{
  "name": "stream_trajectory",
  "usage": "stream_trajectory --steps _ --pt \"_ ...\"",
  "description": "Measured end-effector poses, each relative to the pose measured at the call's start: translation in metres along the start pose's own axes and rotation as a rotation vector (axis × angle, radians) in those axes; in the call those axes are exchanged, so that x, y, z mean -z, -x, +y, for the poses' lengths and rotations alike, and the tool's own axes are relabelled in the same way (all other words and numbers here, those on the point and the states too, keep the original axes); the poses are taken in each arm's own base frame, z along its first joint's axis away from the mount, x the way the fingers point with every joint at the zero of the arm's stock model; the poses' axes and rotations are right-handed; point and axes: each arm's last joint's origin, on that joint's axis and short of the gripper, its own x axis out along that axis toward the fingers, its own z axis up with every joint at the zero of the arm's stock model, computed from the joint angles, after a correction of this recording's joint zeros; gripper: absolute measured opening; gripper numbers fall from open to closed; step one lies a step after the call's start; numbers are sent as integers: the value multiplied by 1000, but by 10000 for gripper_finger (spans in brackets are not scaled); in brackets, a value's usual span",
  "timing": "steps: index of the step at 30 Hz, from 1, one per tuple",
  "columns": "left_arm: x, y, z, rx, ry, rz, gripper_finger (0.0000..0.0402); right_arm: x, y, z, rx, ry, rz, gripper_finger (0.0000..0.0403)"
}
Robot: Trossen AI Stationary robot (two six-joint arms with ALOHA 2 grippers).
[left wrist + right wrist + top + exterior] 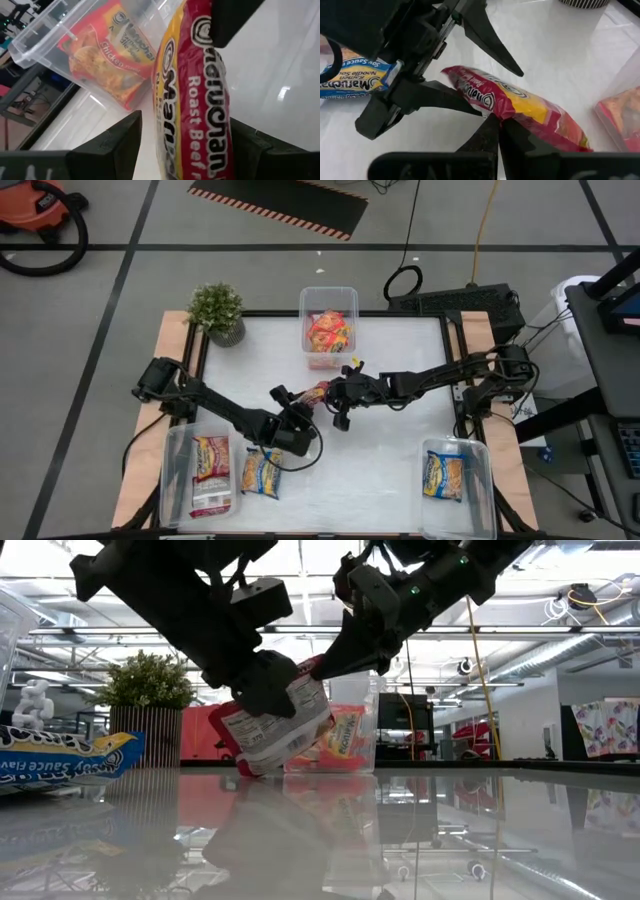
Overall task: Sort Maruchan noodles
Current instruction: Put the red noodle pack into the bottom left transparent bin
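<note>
White table (380, 450) mid-frame, grey taped floor around, potted plant (218, 310) upper left. Three clear bins: top centre (329, 298), lower left (176, 480), lower right (474, 500).

Both arms meet mid-table on one red Roast Beef packet (520, 107), lifted off the surface. Left gripper (298, 418) fingers part-open, straddling the packet; right gripper (347, 398) pinched shut on its edge. Looks like a handover; next, one gripper must let go.

Packets visible: about six — two in the lower-left bin, one loose yellow packet (261, 472) beside it, one lower right, at least one top bin, one held.
</note>
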Motion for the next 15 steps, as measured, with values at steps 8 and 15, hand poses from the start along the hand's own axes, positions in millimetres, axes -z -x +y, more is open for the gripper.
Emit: stream_trajectory --steps 8,15 --pt "1 -5 2 59 -39 46 162 0 0 1 -25 -4 3 0" --pt "0 -2 1 74 -74 43 125 0 0 1 -26 3 2 0"
